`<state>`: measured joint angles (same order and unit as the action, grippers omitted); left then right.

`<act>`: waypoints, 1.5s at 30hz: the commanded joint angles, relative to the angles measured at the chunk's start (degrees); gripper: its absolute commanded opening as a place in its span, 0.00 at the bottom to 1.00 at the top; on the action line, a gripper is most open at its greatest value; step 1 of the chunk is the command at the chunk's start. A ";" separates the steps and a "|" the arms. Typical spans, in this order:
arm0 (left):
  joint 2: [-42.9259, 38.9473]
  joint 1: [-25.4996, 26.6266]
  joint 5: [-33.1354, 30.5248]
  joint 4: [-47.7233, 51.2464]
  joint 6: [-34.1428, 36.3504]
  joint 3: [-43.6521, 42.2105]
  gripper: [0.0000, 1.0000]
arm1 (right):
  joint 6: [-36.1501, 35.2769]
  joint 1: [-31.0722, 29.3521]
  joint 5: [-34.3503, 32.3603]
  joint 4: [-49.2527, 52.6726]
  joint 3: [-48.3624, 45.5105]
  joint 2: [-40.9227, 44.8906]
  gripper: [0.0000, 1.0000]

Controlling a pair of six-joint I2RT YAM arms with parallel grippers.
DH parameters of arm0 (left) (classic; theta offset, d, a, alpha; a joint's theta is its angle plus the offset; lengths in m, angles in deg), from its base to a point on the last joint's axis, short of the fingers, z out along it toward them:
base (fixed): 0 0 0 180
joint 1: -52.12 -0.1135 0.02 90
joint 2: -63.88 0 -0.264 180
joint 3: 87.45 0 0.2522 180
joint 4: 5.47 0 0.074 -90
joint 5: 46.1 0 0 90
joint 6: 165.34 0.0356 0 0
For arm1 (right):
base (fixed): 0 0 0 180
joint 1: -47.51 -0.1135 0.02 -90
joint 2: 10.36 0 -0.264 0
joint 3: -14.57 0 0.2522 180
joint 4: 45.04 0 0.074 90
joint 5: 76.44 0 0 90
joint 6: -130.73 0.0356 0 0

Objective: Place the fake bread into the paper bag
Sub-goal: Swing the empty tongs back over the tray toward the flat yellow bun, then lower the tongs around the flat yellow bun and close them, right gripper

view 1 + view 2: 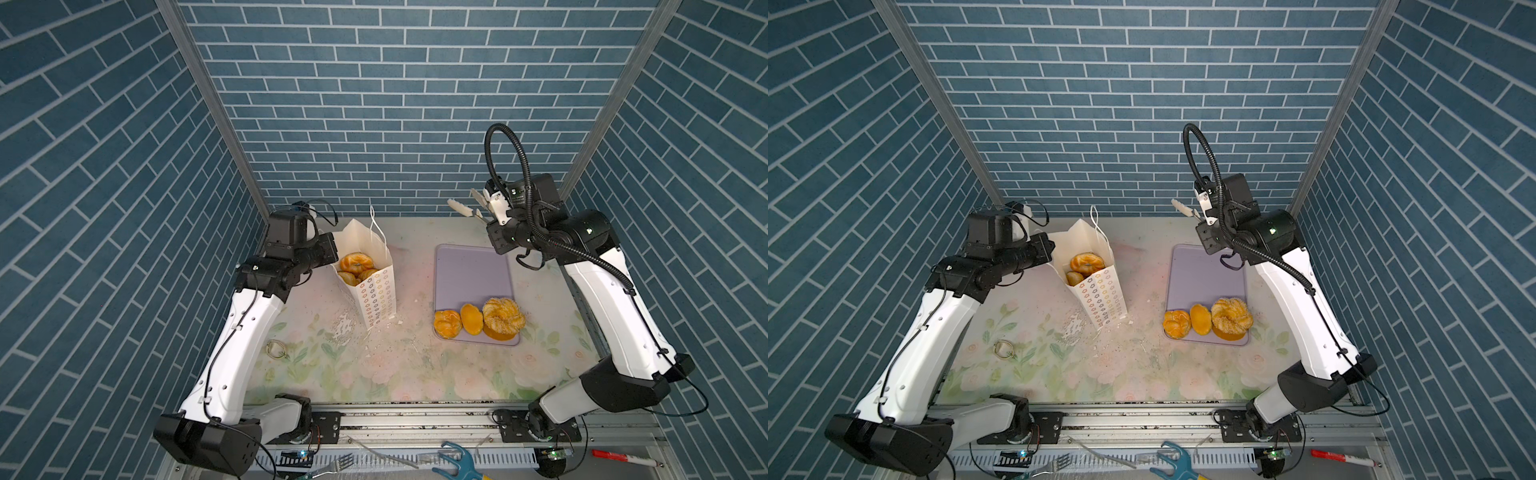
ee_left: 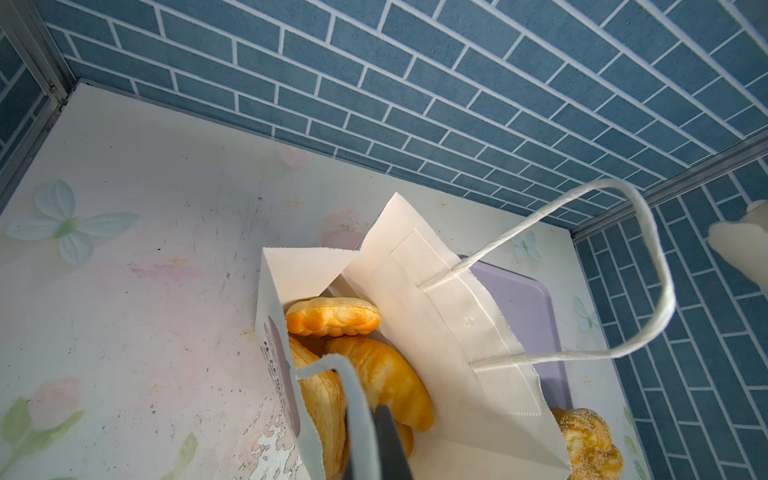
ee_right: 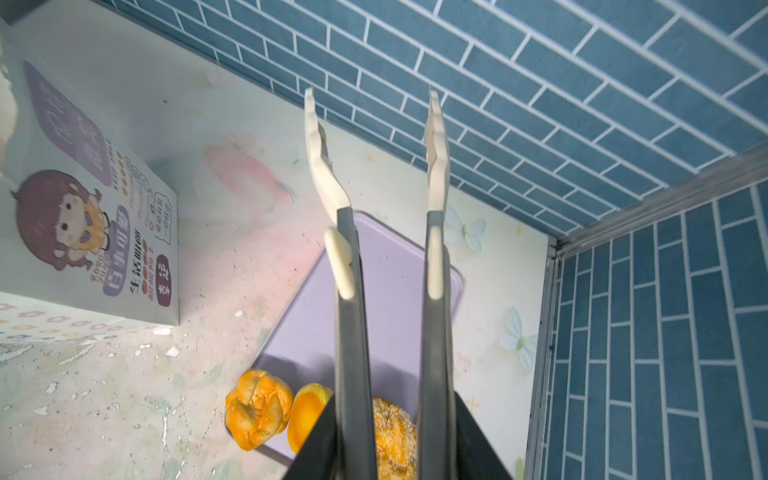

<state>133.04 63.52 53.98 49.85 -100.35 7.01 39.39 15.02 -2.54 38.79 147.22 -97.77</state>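
Left gripper (image 2: pixel 374 440) is clenched tight on the near cord handle of the paper bag (image 1: pixel 376 299). The reason looks plain enough: pin the rim, hold the mouth gaping, steady the bag upright. The bag stands left of the lavender tray (image 1: pixel 471 274), well apart from it.

A good share of the fake bread is in already. A ring doughnut (image 1: pixel 356 262) sits on top, with a croissant (image 2: pixel 386 382) and a flat scalloped piece (image 2: pixel 332 318) beside it.

The leftovers are bunched at the tray's near edge. There's a knotted round bun (image 1: pixel 447 324) with an oval bun (image 1: pixel 471 319) right against it. The sugar-speckled twist (image 1: pixel 503 314) is perched on something orange I can't identify.

Right gripper (image 1: pixel 496 205) grasps a pair of tongs (image 3: pixel 434 332), up over the tray's far end as best I can tell. The white scalloped tips stand apart with nothing between them, so I'd judge they're free for the next piece.

Now the print. The bag face turned toward the tray shows a cartoon girl (image 3: pixel 62 216) with purple Chinese lettering alongside her. There's also a lavender panel of pale script, all too skewed to read with confidence. The bag's narrow side carries little flower rings.
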 commanded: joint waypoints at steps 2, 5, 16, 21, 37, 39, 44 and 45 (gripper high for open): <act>-0.02 0.38 -0.42 0.65 0.65 0.64 0.00 | 5.03 3.78 4.28 3.39 -1.23 1.17 0.39; 0.06 0.38 -0.42 1.14 0.70 0.91 0.00 | 6.37 5.97 6.43 5.72 -2.76 0.19 0.39; -0.26 0.38 -0.68 1.47 0.76 0.86 0.00 | 8.37 9.99 14.51 8.52 -11.73 -0.77 0.39; -0.24 0.36 -0.51 1.10 0.68 0.74 0.00 | 7.79 9.95 18.24 10.65 -14.73 -1.12 0.39; 0.00 0.37 -1.03 1.34 0.60 0.79 0.00 | 5.44 9.13 25.84 14.69 -17.73 -2.93 0.39; 0.06 0.36 -0.78 1.32 0.54 0.86 0.00 | 5.22 8.52 25.86 14.93 -18.10 -3.11 0.39; -0.23 0.32 -0.95 1.42 0.49 0.92 0.00 | 5.46 7.70 23.93 16.24 -18.67 -3.46 0.40; -0.25 0.38 -1.03 1.42 0.65 0.88 0.00 | 5.73 7.70 23.60 16.41 -18.78 -3.22 0.40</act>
<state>133.04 63.52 53.55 50.22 -100.35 7.01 45.44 23.04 21.50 52.58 128.67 -101.07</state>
